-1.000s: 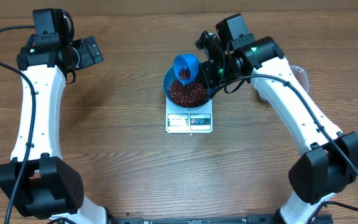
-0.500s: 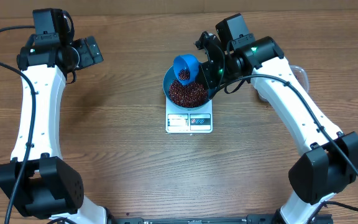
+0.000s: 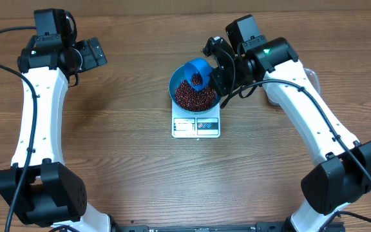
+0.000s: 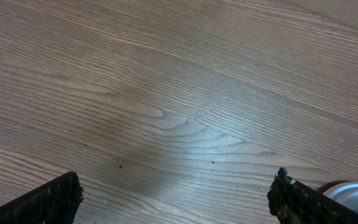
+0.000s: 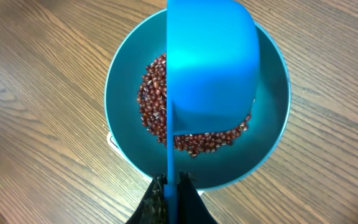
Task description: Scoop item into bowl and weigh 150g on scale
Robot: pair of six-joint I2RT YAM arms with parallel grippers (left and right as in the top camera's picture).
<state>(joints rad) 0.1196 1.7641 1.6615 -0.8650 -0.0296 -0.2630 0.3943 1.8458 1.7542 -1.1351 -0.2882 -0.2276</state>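
The beans (image 5: 154,106) are lying in a loose heap inside the blue bowl (image 5: 114,93), which is sitting on the white scale (image 3: 196,126) near the middle of the desk (image 3: 121,167). The blue scoop (image 5: 210,68) is hanging tipped over the bowl with some beans showing in it, and the right jaws are pinching its handle tight.

The main danger, as I judge it, is overshooting. One full tip could be sending in more than the target weight at once, and the display is showing too small to tell how close the load is. A scoop dipping onto the rim or the heap could be pressing on the scale and spoiling the reading, or nudging the bowl off centre. Beans falling fast could be bouncing out over the rim.

The left jaws are standing wide open and holding nothing, well apart from the bowl. The desk is showing flat brown wood grain, and nothing of the room beyond it is showing.
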